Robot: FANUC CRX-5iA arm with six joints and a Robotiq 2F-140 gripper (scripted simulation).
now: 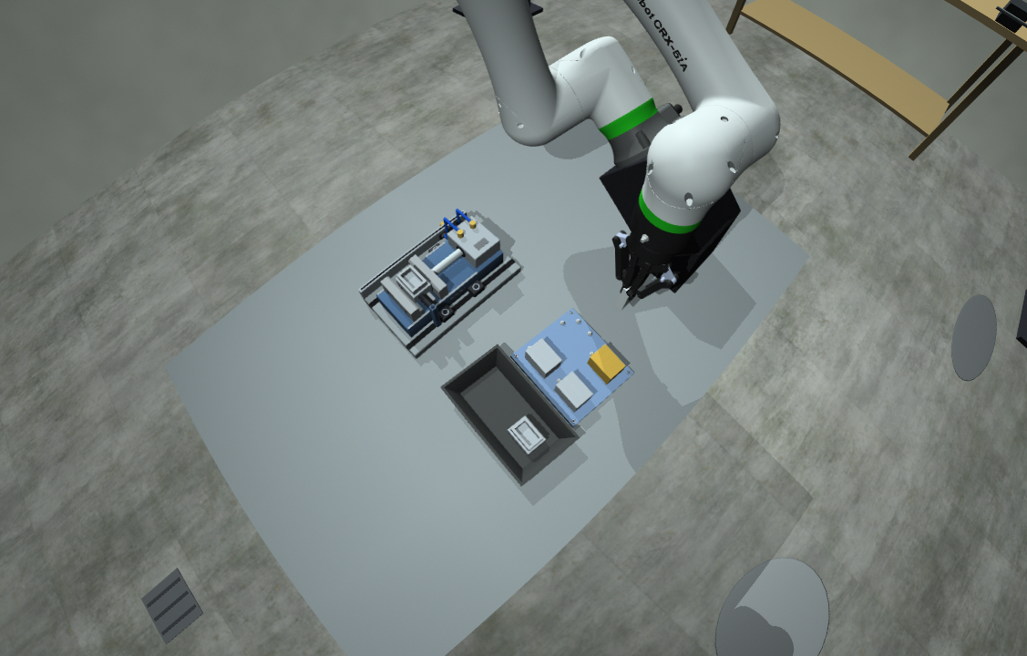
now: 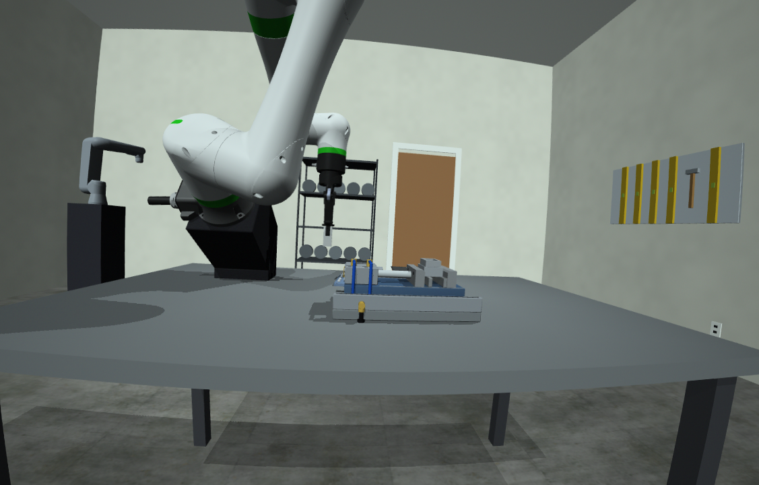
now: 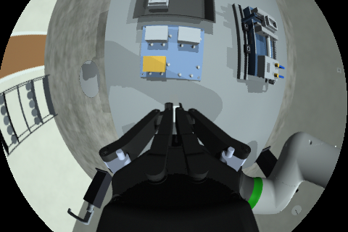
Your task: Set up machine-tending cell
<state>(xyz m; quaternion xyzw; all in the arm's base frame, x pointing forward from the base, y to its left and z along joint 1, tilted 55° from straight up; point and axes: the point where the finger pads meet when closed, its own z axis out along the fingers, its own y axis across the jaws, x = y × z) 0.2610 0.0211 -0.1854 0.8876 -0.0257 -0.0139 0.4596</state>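
Note:
My gripper (image 1: 630,300) is shut and empty. It hangs in the air over the table, between the robot's base and the infeed plate, and shows in the wrist view (image 3: 173,107). The light blue infeed plate (image 1: 574,366) holds two aluminium blanks (image 1: 542,355) (image 1: 573,390) and a brass blank (image 1: 607,361) near its outer edge. The dark outfeed tray (image 1: 508,412) holds one finished part (image 1: 527,433), pocket up. The vise (image 1: 439,273) stands to the left. A grey block with a recessed top (image 1: 412,282) sits at its end away from the hoses. I cannot tell whether it is a part or the jaw.
The robot's black base (image 1: 668,220) stands at the table's back edge, close behind the gripper. The tray touches the plate's left side. In the side view the vise (image 2: 406,289) hides the tray and plate. A shelf rack (image 2: 337,211) stands beyond the table.

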